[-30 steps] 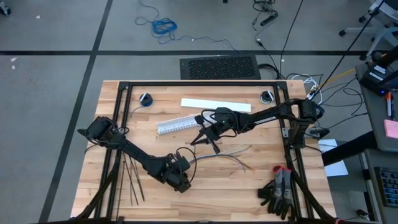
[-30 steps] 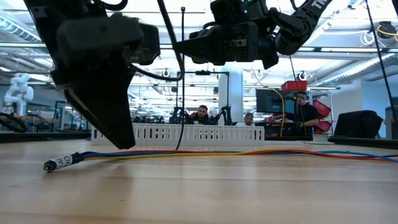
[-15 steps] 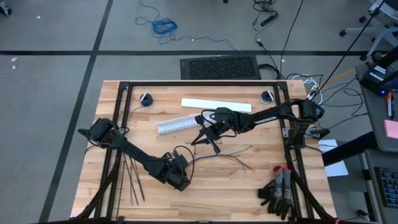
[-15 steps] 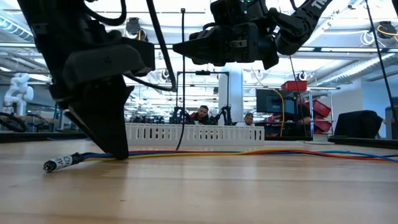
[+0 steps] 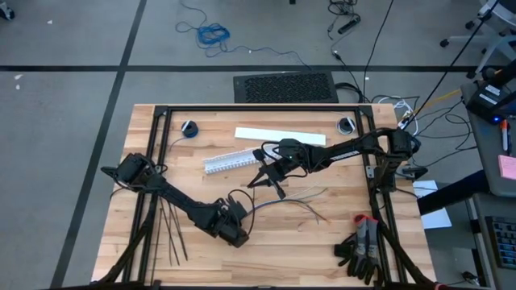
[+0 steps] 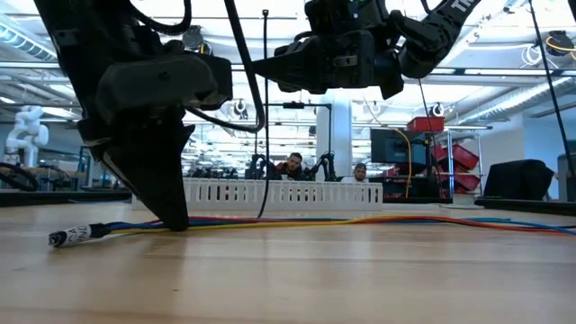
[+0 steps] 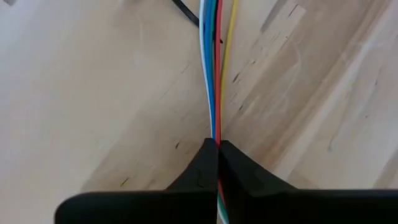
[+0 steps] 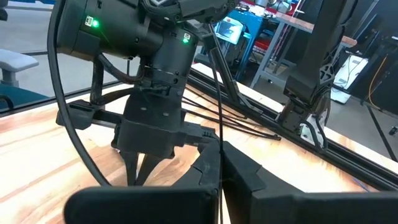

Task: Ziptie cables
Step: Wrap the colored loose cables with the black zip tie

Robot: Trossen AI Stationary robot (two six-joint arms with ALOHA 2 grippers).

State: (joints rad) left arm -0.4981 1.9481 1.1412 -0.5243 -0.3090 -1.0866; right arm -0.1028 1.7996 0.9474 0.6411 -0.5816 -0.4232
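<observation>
Reaching in from the worktop's (image 5: 322, 242) left edge, the left arm runs diagonally to the front centre, its left gripper (image 5: 235, 234) pointed down at the wood. Low view: that gripper (image 6: 171, 220) stands tip-down on the cables (image 6: 297, 220), near their dark tip (image 6: 67, 237). Left wrist view: fingers (image 7: 196, 174) pressed together on the cables (image 7: 212, 74), red, blue, white and yellow strands running straight out from between them.

Cables in the high view (image 5: 294, 199) lie across the front-centre worktop, fanning out toward the right.

Right arm stretches from the right frame toward the middle, right gripper (image 5: 263, 179) raised above the worktop, just in front of the white slotted duct (image 5: 230, 161). Low view shows it (image 6: 270, 67) up high with a ziptie (image 6: 264, 117) hanging straight down from it, lower end near the cables. Right wrist view: fingers (image 8: 245, 171) closed together on that thin black strip (image 8: 216, 93).

More zipties (image 5: 171, 234) lie on the front-left worktop, beside the left arm. Black gloves (image 5: 360, 248) sit at the front-right corner. People sit in the room beyond the duct (image 6: 297, 193).
</observation>
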